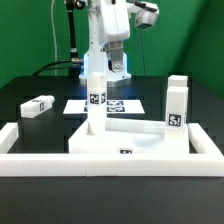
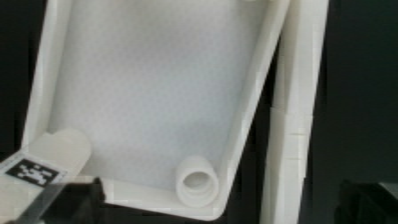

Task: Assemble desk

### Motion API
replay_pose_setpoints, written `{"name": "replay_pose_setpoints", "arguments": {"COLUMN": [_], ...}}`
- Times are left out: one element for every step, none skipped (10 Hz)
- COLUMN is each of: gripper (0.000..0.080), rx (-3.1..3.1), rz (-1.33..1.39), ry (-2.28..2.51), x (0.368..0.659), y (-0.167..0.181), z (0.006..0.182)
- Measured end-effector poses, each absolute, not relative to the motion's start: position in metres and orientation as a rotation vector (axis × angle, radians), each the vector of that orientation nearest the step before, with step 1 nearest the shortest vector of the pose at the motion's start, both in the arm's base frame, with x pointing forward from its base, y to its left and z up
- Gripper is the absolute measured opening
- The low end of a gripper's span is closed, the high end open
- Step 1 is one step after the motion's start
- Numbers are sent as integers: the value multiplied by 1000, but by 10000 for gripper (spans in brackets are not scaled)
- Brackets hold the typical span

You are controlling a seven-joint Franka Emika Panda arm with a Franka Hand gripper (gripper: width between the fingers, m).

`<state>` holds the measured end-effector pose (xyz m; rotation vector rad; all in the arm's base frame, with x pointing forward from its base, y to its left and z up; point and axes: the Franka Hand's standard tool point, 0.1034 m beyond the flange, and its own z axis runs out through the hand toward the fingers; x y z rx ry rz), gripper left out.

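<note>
The white desk top (image 1: 140, 142) lies flat inside the border bars. One square leg (image 1: 97, 100) stands upright at its back left part, with its tag facing front. My gripper (image 1: 115, 68) hangs just above and to the right of that leg's top. In the wrist view the desk top (image 2: 160, 90) stretches away, with a round corner hole (image 2: 198, 181) below my gripper (image 2: 205, 207). The tagged leg (image 2: 45, 160) is off to one side, not between the fingers. The dark fingers (image 2: 39, 207) stand wide apart with nothing in them. A second leg (image 1: 177, 103) stands upright at the exterior view's right. A third leg (image 1: 38, 105) lies at the left.
White border bars (image 1: 100, 166) fence the front and both sides of the work area; one runs along the desk top in the wrist view (image 2: 294, 100). The marker board (image 1: 128, 103) lies behind the desk top. The robot base stands at the back.
</note>
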<state>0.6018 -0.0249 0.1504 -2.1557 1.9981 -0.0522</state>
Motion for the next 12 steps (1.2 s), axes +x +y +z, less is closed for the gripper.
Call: {"name": "replay_pose_setpoints", "arguments": {"gripper": [649,649,649,649,649,649,649,649,649,649,649,649], "rx": [-2233,-2319,-2391,-2481,-2556,-2584,-2660,-2716,-2752,-2782,-2792,-2790], "rz": [-63,-76,-88,-102,-93,-63,-66,-74,-106,-108,-112,-111], "ry": [1914,1813,1719,1584,1413,1350,1174,1017,956,879,846,854], "x": [602,602,601,599,577,556,547,538,533,533,533,533], "y": [-24,-25,-25,-28,-43,-62,-78,-107,-121,-117,-117,-118], "z": [150,150,150,149,143,145,149,154,151,150,150,149]}}
